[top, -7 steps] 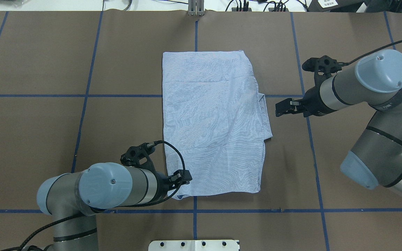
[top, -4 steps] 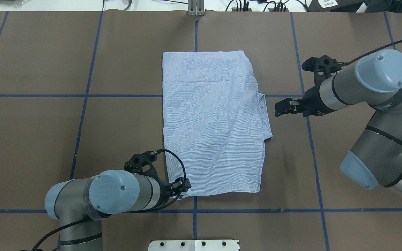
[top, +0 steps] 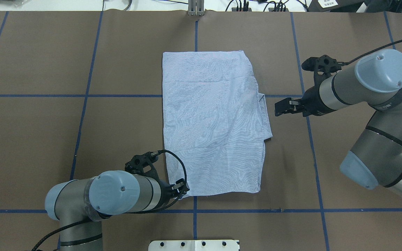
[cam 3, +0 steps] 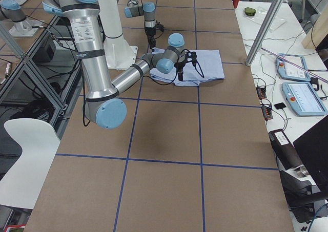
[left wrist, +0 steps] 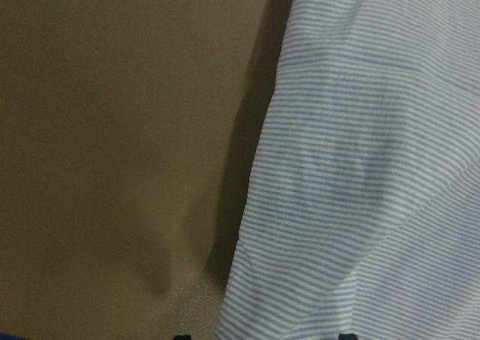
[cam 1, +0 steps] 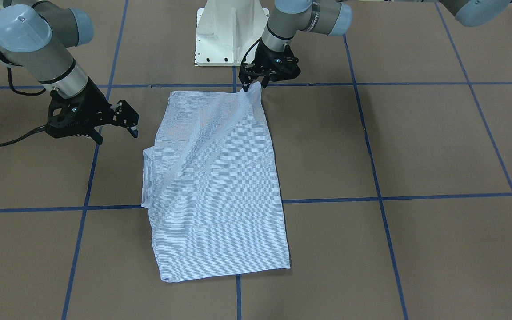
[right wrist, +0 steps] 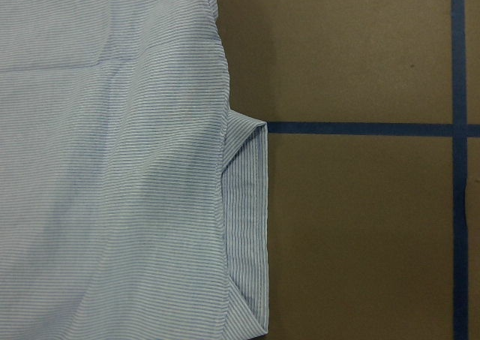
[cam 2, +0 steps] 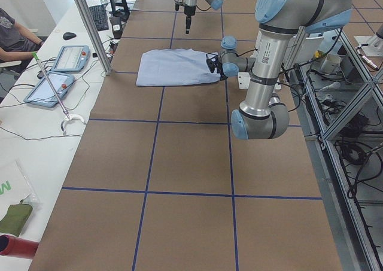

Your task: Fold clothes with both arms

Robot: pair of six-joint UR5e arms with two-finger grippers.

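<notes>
left fingers tips — hidden (in shirt corner) | left wrist view — blurred

The shirt lies on the counter, ahead of the left jaws and to the left of the right jaws. The left jaws are closing on its left corner on the robot's side, and that corner rises off the counter up to them. The base stands behind these jaws, toward the robot. The right jaws hang spread beside the shirt's right edge, apart from it. Just off their tips a flap sticks out from that edge. The two pairs of jaws are well apart, the shirt between them.
</notes>
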